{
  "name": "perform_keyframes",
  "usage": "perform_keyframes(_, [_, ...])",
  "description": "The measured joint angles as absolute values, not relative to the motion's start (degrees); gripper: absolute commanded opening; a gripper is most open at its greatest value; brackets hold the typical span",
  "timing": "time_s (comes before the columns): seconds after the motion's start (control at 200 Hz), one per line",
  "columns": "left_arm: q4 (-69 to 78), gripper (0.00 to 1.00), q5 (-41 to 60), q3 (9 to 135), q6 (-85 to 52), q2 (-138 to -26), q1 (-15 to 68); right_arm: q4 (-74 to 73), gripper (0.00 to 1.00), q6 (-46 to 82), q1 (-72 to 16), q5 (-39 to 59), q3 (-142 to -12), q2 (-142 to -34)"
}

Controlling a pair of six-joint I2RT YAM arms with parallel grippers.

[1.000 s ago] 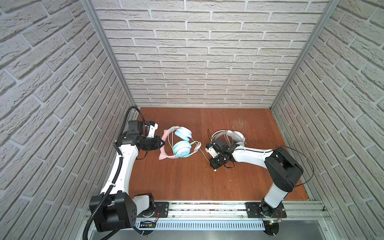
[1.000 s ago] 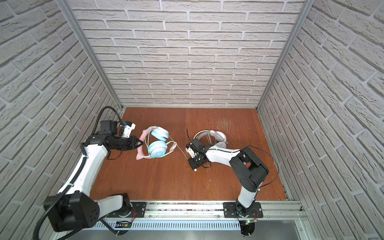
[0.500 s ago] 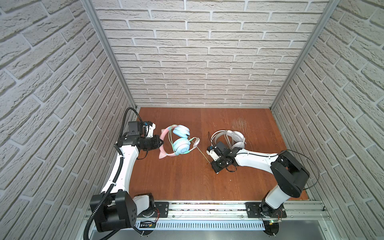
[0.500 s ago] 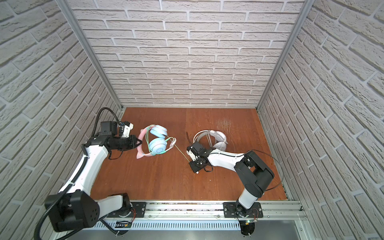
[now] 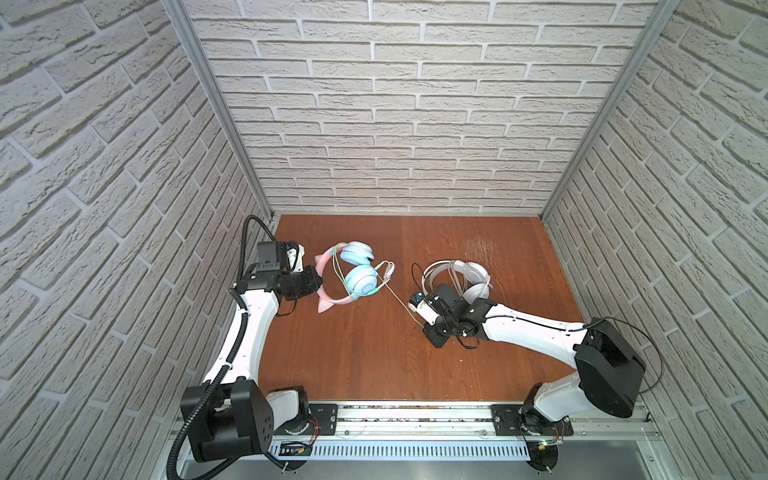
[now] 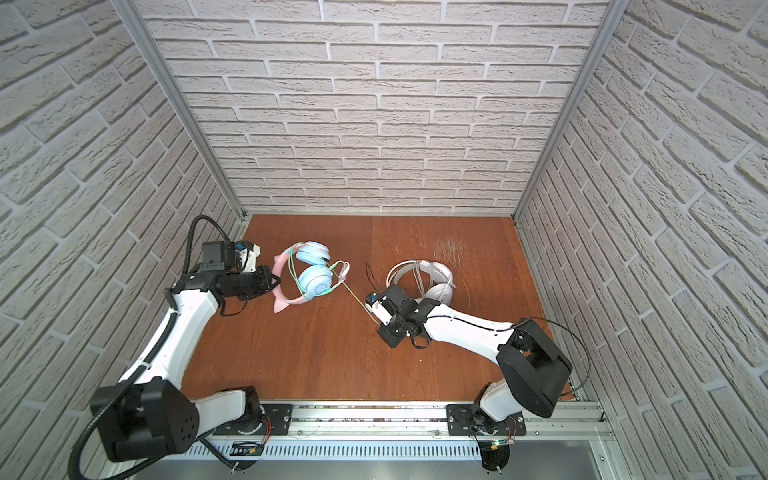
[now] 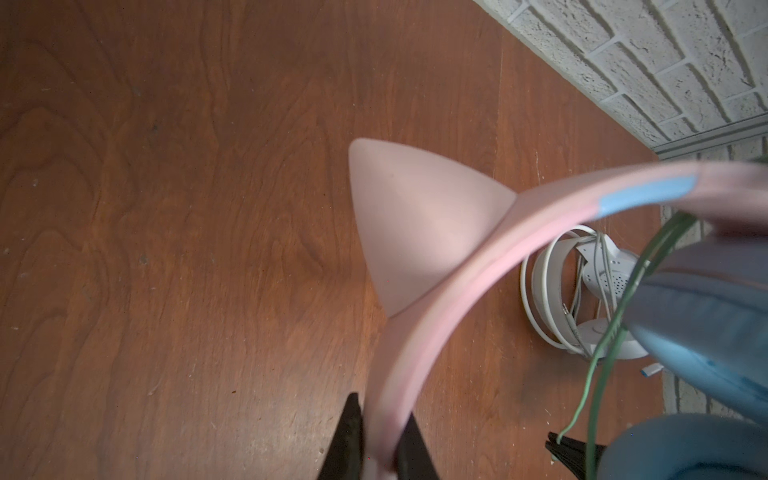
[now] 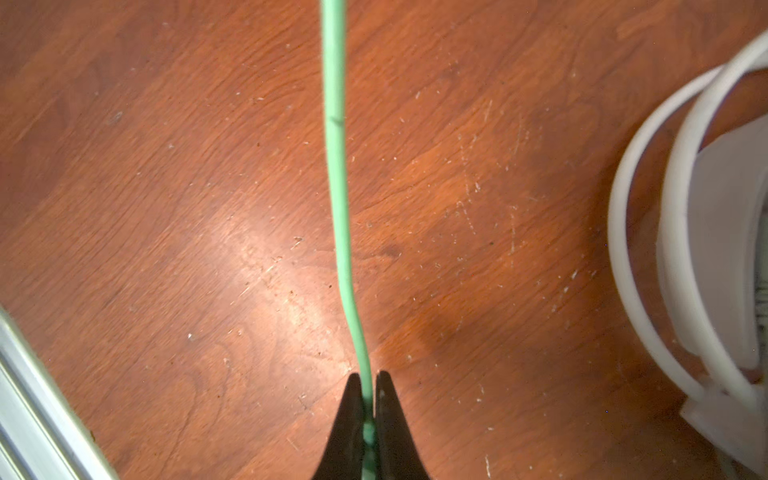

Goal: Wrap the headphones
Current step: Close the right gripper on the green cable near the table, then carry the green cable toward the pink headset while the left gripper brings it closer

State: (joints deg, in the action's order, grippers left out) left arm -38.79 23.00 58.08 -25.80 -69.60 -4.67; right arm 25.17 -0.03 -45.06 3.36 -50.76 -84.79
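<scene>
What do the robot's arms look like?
Both are white tubes with chunky black joints. The left arm has a ribbed black hose along it; the right arm trails a thin black wire. The left gripper and right gripper end in pointed black fingers.

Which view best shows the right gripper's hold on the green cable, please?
The right wrist view: the green cable runs straight into the shut right gripper. Both top views show only a thin line; the left wrist view, only a small glimpse of the hold.
</scene>
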Motion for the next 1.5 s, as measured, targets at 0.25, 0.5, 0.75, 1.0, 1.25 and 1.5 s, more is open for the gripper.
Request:
perform_keyframes(0.25, [-37.2, 0.00, 18.2, 58.1, -31.0, -70.8, -1.5, 29.2, 0.05, -8.0, -46.9, 3.7, -55.3, -84.2])
perform_keyframes(0.5, [-35.7, 0.00, 9.9, 58.1, -38.1, -73.3, 4.6, 34.0, 0.05, -17.1, -47.7, 8.1, -60.9, -84.4])
perform_keyframes(0.75, [-34.2, 0.00, 4.2, 59.0, -42.8, -77.9, 11.6, 42.7, 0.05, -27.4, -48.8, 12.2, -69.9, -89.3])
perform_keyframes(1.0, [-34.3, 0.00, 1.0, 63.6, -43.1, -84.1, 16.7, 47.4, 0.05, -34.4, -49.6, 12.5, -73.3, -92.4])
perform_keyframes(1.25, [-34.5, 0.00, -0.1, 65.7, -42.6, -87.4, 19.7, 48.7, 0.05, -40.3, -49.6, 12.8, -78.6, -92.5])
perform_keyframes(1.5, [-35.5, 0.00, 0.1, 69.5, -41.0, -92.5, 23.0, 49.8, 0.05, -45.1, -49.6, 11.8, -81.1, -93.9])
